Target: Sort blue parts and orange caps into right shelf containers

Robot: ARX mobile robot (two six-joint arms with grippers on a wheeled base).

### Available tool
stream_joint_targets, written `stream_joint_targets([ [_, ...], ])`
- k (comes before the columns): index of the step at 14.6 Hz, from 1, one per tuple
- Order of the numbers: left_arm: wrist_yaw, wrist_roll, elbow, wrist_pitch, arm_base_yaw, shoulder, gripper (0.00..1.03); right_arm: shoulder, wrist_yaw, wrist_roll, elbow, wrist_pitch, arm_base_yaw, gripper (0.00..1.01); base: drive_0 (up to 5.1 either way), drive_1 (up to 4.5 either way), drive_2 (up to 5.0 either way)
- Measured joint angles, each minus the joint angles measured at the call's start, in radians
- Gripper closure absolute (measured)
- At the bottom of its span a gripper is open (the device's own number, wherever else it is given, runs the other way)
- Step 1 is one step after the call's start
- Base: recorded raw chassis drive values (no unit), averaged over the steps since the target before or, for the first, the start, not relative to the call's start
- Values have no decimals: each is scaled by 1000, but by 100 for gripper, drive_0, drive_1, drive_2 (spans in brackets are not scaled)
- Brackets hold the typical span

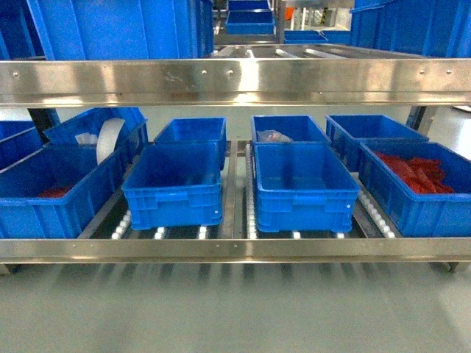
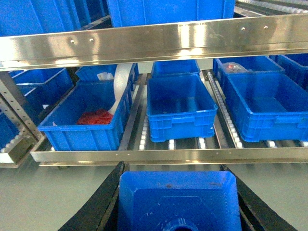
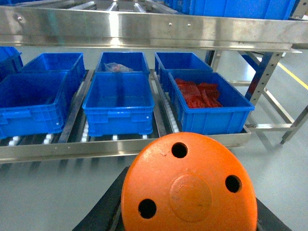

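Note:
A bright blue part [image 2: 179,204] fills the bottom of the left wrist view, with my left gripper [image 2: 173,174] shut on it between black fingers [image 2: 103,202]. In the right wrist view my right gripper [image 3: 190,195] is shut on a round orange cap [image 3: 192,185] with three holes. Both hang above grey floor in front of the steel shelf [image 1: 235,250]. On its right side stand the blue containers: an empty one [image 1: 305,202], one holding red-orange pieces [image 1: 423,209] and two behind [image 1: 372,126]. Neither gripper shows in the head view.
Left-side crates [image 1: 173,198] sit on the rollers; one [image 1: 51,209] holds red bits and a white roll [image 1: 110,140]. An upper steel rail [image 1: 235,81] with more crates overhangs the lower level. Shelf legs [image 3: 262,77] stand at the right, with open floor beyond.

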Motion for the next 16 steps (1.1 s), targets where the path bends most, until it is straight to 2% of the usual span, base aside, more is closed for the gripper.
stream_joint_targets([
  [12,0,0,0,0,0,2,59,0,0,0,0,0,0,58,13,422,-395],
  [16,0,0,2,0,0,0,59,0,-1,-1,0,2,0,58,0,0,0],
])
